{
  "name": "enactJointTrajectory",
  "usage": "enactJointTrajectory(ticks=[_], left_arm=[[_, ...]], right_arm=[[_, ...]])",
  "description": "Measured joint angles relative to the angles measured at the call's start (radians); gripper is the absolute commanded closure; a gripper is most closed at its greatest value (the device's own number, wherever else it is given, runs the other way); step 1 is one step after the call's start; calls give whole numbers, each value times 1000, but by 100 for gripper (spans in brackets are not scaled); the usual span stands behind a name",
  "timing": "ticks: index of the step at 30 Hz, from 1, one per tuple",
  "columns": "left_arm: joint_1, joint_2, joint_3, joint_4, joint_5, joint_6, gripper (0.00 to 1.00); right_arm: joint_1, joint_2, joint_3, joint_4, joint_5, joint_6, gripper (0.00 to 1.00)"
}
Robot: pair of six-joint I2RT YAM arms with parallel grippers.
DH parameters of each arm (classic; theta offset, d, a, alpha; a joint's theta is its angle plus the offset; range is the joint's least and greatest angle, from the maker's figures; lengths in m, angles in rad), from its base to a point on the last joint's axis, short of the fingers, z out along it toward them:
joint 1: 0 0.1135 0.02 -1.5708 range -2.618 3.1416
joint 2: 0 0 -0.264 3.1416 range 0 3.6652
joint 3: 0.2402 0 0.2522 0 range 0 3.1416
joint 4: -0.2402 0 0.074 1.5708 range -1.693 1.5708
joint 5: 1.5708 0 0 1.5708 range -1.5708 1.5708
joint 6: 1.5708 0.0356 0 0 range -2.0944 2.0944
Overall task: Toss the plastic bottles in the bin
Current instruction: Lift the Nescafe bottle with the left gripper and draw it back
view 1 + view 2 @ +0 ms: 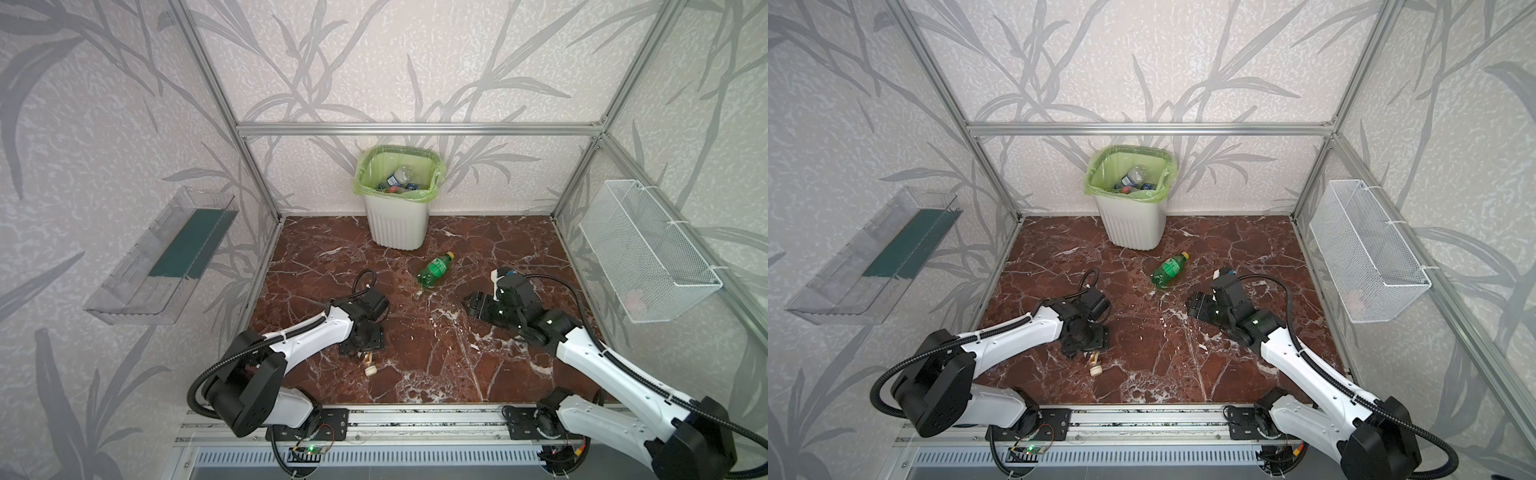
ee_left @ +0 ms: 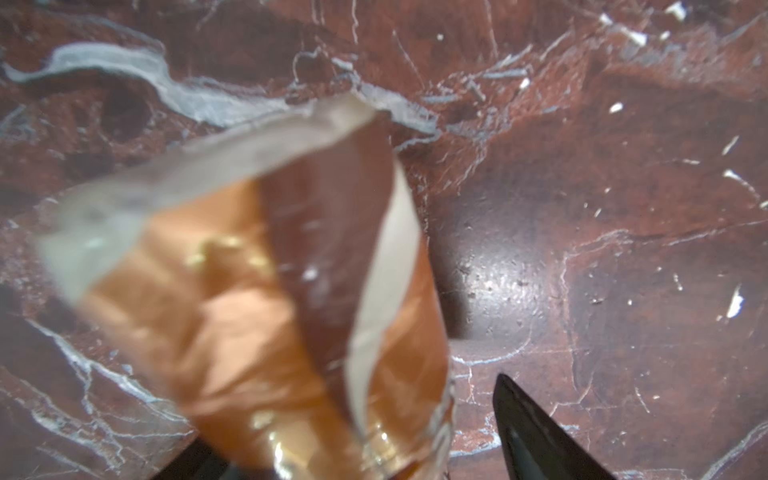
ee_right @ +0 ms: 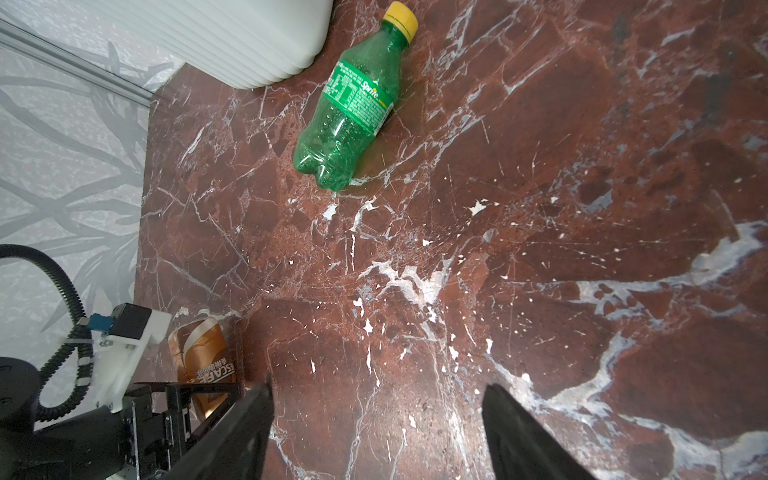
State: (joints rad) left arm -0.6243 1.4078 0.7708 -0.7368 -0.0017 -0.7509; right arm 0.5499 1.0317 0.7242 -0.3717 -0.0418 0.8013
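Item: green bottle [image 1: 434, 270], yellow cap, lying flat on the bench [image 1: 415, 365] near the foot of the bin [image 1: 397, 228]; long axis slanted, cap towards the bin, base towards the arms
Nearer arm: right; the right hand [image 1: 469, 303] sits low over the bench, jaws parted and empty, with the bottle ahead of it on the bin side
Item: brown bottle [image 1: 366, 357], flat beneath the left hand [image 1: 362, 347], white cap towards the robot; jaws astride it, one finger [image 2: 536, 436] clear of its side, no firm grip seen
Bin: several bottles inside
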Motion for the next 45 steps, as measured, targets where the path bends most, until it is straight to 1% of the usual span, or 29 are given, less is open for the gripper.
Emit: enactJointTrajectory(ticks=[3, 6, 8, 10, 17, 22, 25, 27, 29, 31, 33, 40, 45], left_arm=[[9, 1, 0, -2, -10, -1, 24], [21, 2, 0, -3, -15, 1, 29], [32, 2, 0, -2, -17, 3, 36], [43, 2, 0, -2, -17, 9, 40], [65, 2, 0, 1, -10, 24, 38], [71, 2, 0, 3, -3, 27, 40], [73, 2, -1, 4, 1, 33, 40], [75, 2, -1, 5, 3, 35, 36], [75, 2, -3, 10, 4, 40, 27], [75, 2, -6, 11, 3, 41, 24], [76, 2, -7, 11, 2, 42, 24], [111, 1, -7, 16, 0, 56, 30], [142, 2, -7, 35, 5, 79, 38]], right_arm=[[0, 0, 0, 0, 0, 0, 21], [0, 0, 0, 0, 0, 0, 21], [1, 0, 0, 0, 0, 1, 21], [2, 0, 0, 0, 0, 1, 21], [3, 0, 0, 0, 3, 4, 21], [3, 8, 0, 1, 6, 6, 21], [4, 16, 0, 1, 7, 10, 21], [5, 20, 0, 1, 7, 11, 21], [8, 23, 0, 1, 7, 12, 21], [8, 24, 0, 1, 7, 13, 21], [9, 24, 0, 2, 7, 14, 21], [9, 31, 0, 2, 7, 14, 22], [9, 31, 0, 3, 7, 14, 22]])
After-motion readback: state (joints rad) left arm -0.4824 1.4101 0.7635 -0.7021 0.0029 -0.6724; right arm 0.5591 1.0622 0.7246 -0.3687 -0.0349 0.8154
